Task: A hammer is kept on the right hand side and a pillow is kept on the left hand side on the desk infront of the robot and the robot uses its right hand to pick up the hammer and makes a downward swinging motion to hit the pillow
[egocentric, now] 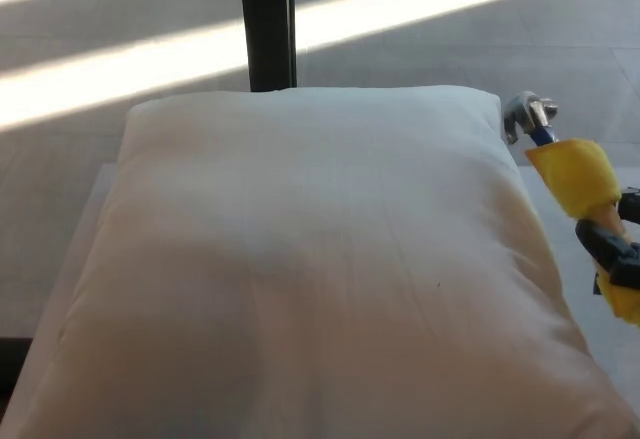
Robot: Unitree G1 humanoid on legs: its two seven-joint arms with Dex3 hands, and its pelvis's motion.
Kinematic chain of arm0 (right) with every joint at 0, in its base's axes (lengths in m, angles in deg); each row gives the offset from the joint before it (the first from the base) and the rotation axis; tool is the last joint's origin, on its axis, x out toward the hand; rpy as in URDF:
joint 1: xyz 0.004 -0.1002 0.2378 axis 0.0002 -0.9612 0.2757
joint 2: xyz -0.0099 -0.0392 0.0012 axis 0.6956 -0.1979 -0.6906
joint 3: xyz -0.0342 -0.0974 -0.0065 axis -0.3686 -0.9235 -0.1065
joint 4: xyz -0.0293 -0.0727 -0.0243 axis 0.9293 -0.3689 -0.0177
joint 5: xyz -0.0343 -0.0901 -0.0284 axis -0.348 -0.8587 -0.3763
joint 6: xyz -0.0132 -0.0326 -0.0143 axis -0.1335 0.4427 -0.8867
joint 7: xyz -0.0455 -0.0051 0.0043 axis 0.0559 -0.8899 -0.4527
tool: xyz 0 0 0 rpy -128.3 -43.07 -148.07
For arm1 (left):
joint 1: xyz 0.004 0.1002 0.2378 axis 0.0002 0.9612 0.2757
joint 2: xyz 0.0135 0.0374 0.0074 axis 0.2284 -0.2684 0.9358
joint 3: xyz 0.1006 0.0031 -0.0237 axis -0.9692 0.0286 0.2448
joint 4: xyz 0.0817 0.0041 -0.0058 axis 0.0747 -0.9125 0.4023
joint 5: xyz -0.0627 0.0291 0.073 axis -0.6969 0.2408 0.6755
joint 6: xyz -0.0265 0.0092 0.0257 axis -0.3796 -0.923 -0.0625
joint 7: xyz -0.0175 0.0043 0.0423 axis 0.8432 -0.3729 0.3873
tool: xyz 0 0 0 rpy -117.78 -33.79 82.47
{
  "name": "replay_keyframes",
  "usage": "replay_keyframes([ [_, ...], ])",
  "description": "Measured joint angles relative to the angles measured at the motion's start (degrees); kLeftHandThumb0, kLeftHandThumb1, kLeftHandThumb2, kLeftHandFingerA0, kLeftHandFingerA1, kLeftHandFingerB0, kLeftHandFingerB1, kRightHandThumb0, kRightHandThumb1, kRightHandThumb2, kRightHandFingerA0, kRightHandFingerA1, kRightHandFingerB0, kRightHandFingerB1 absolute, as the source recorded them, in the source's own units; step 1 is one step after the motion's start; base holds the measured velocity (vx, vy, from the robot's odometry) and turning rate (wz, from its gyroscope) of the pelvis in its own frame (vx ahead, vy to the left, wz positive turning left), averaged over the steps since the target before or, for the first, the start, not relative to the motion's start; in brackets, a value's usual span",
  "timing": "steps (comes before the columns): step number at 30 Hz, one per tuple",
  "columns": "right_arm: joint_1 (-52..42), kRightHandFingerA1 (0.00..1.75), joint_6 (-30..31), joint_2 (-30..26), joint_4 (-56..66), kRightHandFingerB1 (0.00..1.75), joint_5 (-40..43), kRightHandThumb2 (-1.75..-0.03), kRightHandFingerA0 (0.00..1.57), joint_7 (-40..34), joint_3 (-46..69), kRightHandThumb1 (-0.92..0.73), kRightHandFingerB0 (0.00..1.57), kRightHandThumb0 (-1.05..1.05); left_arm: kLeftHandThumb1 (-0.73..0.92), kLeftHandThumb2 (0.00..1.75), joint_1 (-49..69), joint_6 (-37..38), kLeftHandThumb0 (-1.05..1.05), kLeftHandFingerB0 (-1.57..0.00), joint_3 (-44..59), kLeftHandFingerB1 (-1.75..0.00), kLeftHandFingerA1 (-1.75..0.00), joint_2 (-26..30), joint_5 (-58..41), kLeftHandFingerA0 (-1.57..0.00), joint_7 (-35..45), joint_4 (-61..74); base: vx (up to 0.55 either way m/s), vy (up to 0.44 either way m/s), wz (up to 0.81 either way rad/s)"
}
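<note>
The pillow point(310, 269) fills the frame's centre as the target, covering most of the tabletop point(600, 309). At the right edge, the right robot hand point(612, 249) clamps the hammer point(560, 164) by its yellow grip, head raised beside the pillow's upper right corner, seemingly cocked for a downswing.
</note>
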Motion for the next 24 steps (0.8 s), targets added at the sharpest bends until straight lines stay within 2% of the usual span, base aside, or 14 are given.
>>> replay_keyframes([
  [1,0.53,1.75,1.2,0.13,0.83,1.68,0.32,-1.25,1.04,0.42,-0.2,-0.55,0.79,-0.34,0.75,0.62,-0.05,0.0,-0.69,-0.43,0.0,-0.48,-0.6,0.0,-0.01,-0.6,0.0,0.0,0.0,0.0,0.0],
  [2,1.33,1.75,2.53,0.21,1.63,1.72,0.6,-1.18,1.03,0.88,-0.38,-0.59,0.76,-0.34,0.79,0.63,-0.12,0.0,-0.68,-0.41,0.0,-0.46,-0.57,0.0,-0.01,-0.58,0.0,0.0,0.0,0.0,0.0],
  [3,1.91,1.75,3.43,0.22,2.14,1.71,0.87,-1.14,1.01,1.14,-0.46,-0.61,0.77,-0.33,0.61,1.0,-0.18,0.0,-0.68,-0.36,0.0,-0.57,-0.66,0.0,-0.01,-0.53,0.0,0.01,0.0,0.0,0.0],
  [10,7.98,1.75,10.02,0.22,4.71,1.64,3.13,-1.11,1.0,3.21,-0.55,-0.6,0.78,-0.34,0.57,0.95,-0.33,0.0,-0.67,-0.37,-0.01,-0.58,-0.66,-0.01,-0.01,-0.53,0.0,0.05,0.0,0.0,0.0],
  [11,8.78,1.75,10.78,0.23,4.84,1.62,3.46,-1.1,0.99,3.41,-0.49,-0.6,0.79,-0.33,0.76,0.63,-0.35,0.0,-0.69,-0.41,0.02,-0.46,-0.56,-0.01,-0.02,-0.6,0.0,0.03,0.0,0.0,0.0],
  [13,10.99,1.75,12.74,0.23,5.1,1.62,4.4,-1.08,0.99,3.89,-0.25,-0.61,0.79,-0.35,0.76,0.62,-0.38,0.0,-0.7,-0.44,0.04,-0.47,-0.56,-0.01,-0.04,-0.62,0.0,-0.02,0.0,0.0,0.0],
  [16,14.69,1.75,15.79,0.23,5.49,1.6,5.75,-1.12,1.0,4.64,0.29,-0.61,0.79,-0.36,0.77,0.63,-0.36,0.0,-0.69,-0.43,0.04,-0.47,-0.56,-0.01,-0.03,-0.63,0.0,-0.04,0.0,0.0,0.0],
  [17,15.72,1.75,16.59,0.23,5.52,1.56,6.19,-1.1,1.01,4.86,0.46,-0.59,0.81,-0.35,0.6,1.0,-0.35,0.0,-0.68,-0.37,0.04,-0.57,-0.65,-0.01,-0.02,-0.56,0.0,-0.04,0.0,0.0,0.0],
  [18,16.8,1.75,17.42,0.23,5.51,1.48,6.65,-0.97,1.03,5.08,0.62,-0.6,0.87,-0.37,0.6,0.99,-0.34,0.0,-0.66,-0.35,0.03,-0.57,-0.65,-0.01,-0.02,-0.55,0.0,-0.03,0.0,0.0,0.0],
  [21,20.14,1.75,20.06,0.23,5.52,1.51,7.91,-0.96,1.01,5.74,1.01,-0.59,0.85,-0.37,0.6,0.99,-0.33,0.0,-0.68,-0.38,0.03,-0.58,-0.67,-0.01,-0.02,-0.58,0.0,-0.02,0.0,0.0,0.0],
  [22,21.61,1.75,21.32,0.24,5.52,1.55,8.61,-1.05,0.98,6.03,1.14,-0.56,0.81,-0.33,0.6,1.0,-0.33,0.0,-0.68,-0.38,0.03,-0.58,-0.66,-0.01,-0.02,-0.57,0.0,-0.02,0.0,0.0,0.0],
  [23,22.46,1.75,22.09,0.24,5.54,1.57,9.04,-1.07,0.97,6.21,1.21,-0.56,0.8,-0.32,0.6,1.0,-0.33,0.0,-0.68,-0.39,0.03,-0.58,-0.66,-0.01,-0.02,-0.57,0.0,-0.01,0.0,0.0,0.0],
  [24,23.52,1.75,23.04,0.31,5.64,1.58,9.53,-1.03,0.97,6.48,1.29,-0.59,0.8,-0.34,0.79,0.64,-0.32,0.0,-0.68,-0.42,0.02,-0.46,-0.55,-0.01,-0.01,-0.61,0.0,0.0,0.0,0.0,0.0],
])
